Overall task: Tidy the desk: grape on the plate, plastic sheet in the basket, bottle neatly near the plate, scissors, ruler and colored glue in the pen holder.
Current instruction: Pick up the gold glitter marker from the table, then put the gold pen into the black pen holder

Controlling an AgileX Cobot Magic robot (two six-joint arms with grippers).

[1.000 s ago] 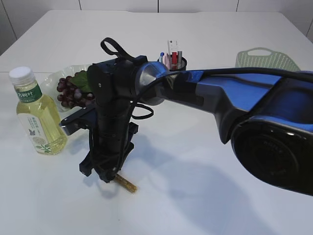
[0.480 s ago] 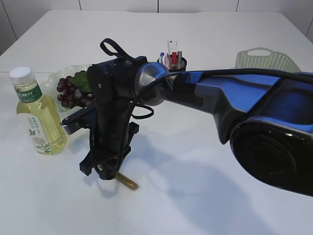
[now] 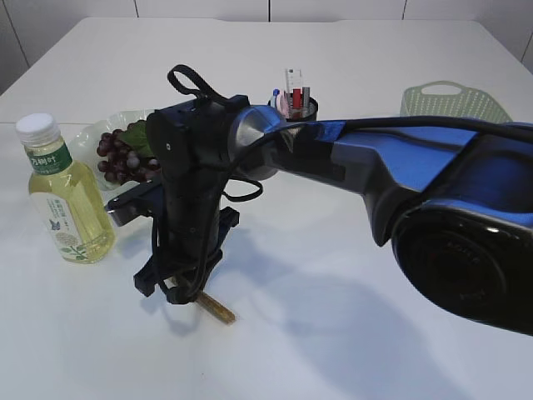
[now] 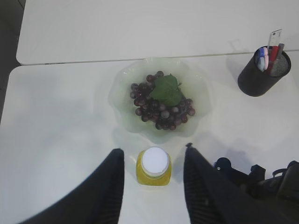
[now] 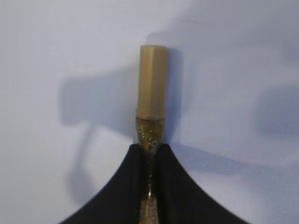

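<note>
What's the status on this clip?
Right gripper shut on gold glitter glue tube, tube on white table. Left gripper open above yellow bottle. Nothing blocking.

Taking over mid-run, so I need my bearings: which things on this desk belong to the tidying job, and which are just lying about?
Job items:
- glue tube, clamped in the right gripper
- grapes on the plate
- bottle, beside the plate
- pen holder, several items inside
- basket

Lying about:
- nothing visible

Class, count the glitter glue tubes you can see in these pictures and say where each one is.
1. A gold glue tube lies on the white table, pinched in the right tool. The pen holder holds several items, so others may be hidden there.
</note>
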